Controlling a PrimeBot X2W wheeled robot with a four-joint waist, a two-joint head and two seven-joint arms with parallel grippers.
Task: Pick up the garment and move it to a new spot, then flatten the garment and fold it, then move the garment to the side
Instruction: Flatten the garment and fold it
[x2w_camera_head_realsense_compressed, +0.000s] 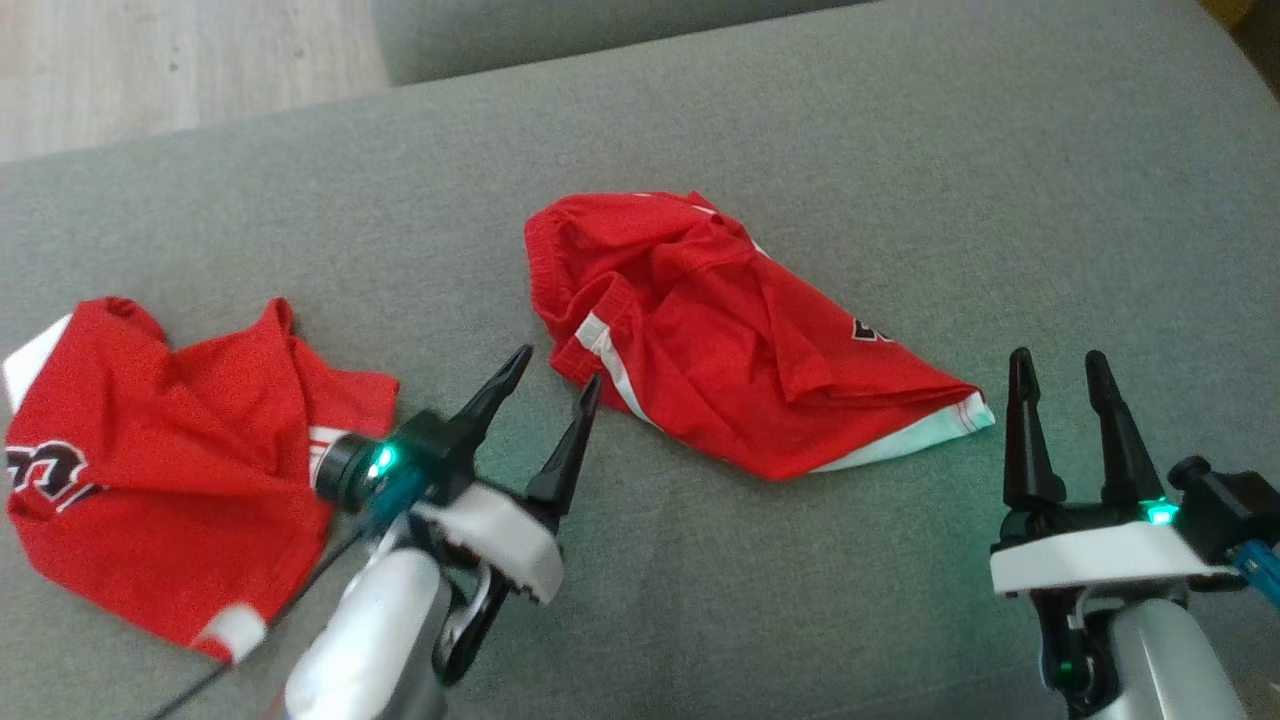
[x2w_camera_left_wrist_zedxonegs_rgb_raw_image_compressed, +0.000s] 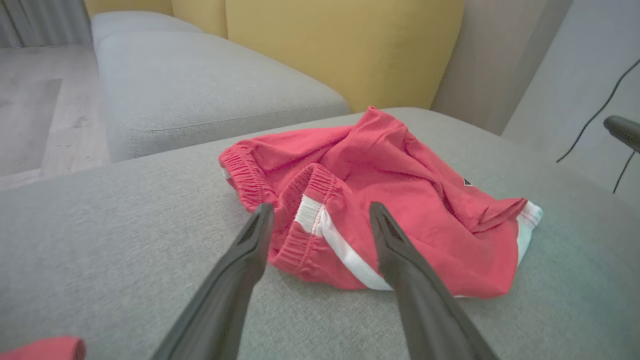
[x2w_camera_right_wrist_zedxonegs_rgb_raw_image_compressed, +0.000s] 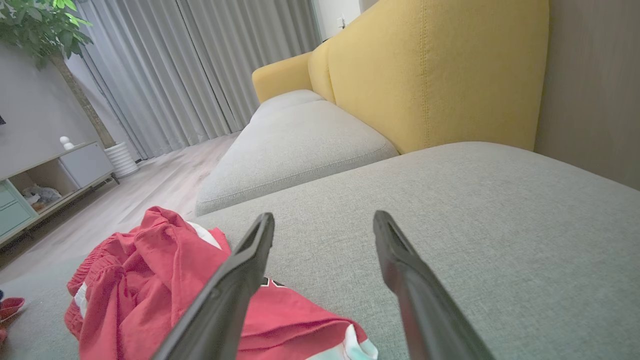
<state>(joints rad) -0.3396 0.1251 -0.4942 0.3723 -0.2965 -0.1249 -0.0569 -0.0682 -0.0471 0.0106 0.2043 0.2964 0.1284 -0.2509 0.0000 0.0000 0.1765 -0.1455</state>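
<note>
Red garment (x2w_camera_head_realsense_compressed: 740, 340), grey sofa seat (x2w_camera_head_realsense_compressed: 900, 150), yellow backrest (x2w_camera_right_wrist_zedxonegs_rgb_raw_image_compressed: 425, 75)

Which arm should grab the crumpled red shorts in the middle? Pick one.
Left. The left tool, open, points straight at the shorts nearby; the right tool, also open, aims past them.

Red shorts (x2w_camera_head_realsense_compressed: 740, 340): soft matt cloth, creased; waistband gathered, ribbed. Second red garment (x2w_camera_head_realsense_compressed: 150, 470): same matt cloth. Grey seat cushion (x2w_camera_head_realsense_compressed: 900, 150): coarse woven fabric, matt. Yellow backrest (x2w_camera_right_wrist_zedxonegs_rgb_raw_image_compressed: 440, 75): finer weave, stitched seams. Left gripper (x2w_camera_head_realsense_compressed: 560, 366), right gripper (x2w_camera_head_realsense_compressed: 1057, 357): dark parts matt plastic, white shells smooth. Floor (x2w_camera_head_realsense_compressed: 150, 60): pale wood, slight sheen. Curtains (x2w_camera_right_wrist_zedxonegs_rgb_raw_image_compressed: 200, 75): grey cloth, pleated.
</note>
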